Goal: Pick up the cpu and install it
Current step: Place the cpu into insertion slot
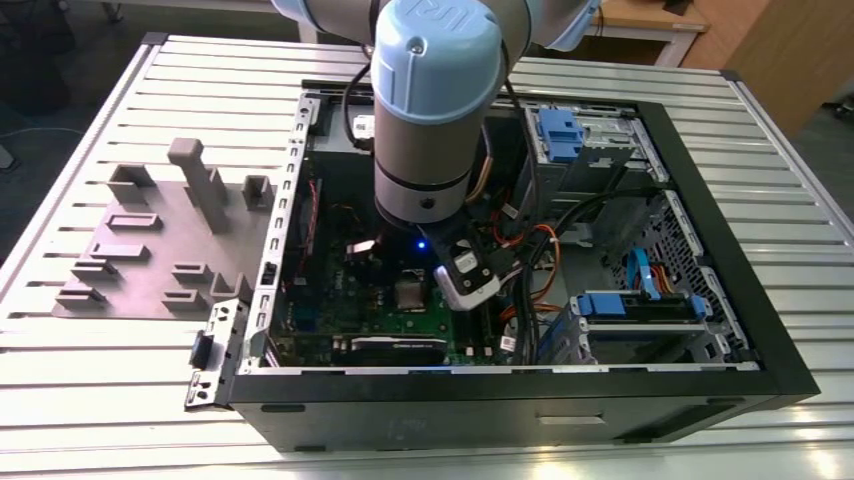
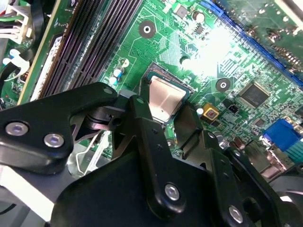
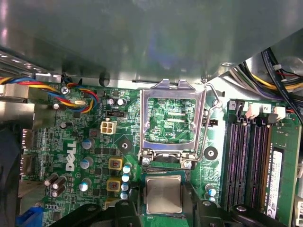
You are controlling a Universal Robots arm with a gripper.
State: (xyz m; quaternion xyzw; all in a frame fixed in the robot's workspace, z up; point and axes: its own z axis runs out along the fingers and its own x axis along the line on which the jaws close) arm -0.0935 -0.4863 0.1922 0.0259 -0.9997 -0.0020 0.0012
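The cpu (image 3: 164, 195), a small square chip with a dull silver top, sits between my gripper's black fingers (image 3: 137, 201), which are closing towards two opposite edges. In the second wrist view the cpu (image 2: 165, 98) lies over the dark socket on the green motherboard (image 2: 236, 61), level with the board, and my gripper (image 2: 165, 113) is not yet shut on it. The socket's silver frame (image 3: 173, 87) is swung open beside the chip. In the exterior view my gripper (image 1: 461, 285) reaches down into the open computer case (image 1: 694, 380).
Dark memory slots (image 3: 248, 156) run along one side of the socket. Coloured cables (image 3: 78, 97) lie on the other side. In the case are blue drive cages (image 1: 561, 130) and wire bundles (image 1: 534, 240). A grey plastic fixture (image 1: 160, 250) stands on the slatted table at the exterior view's left.
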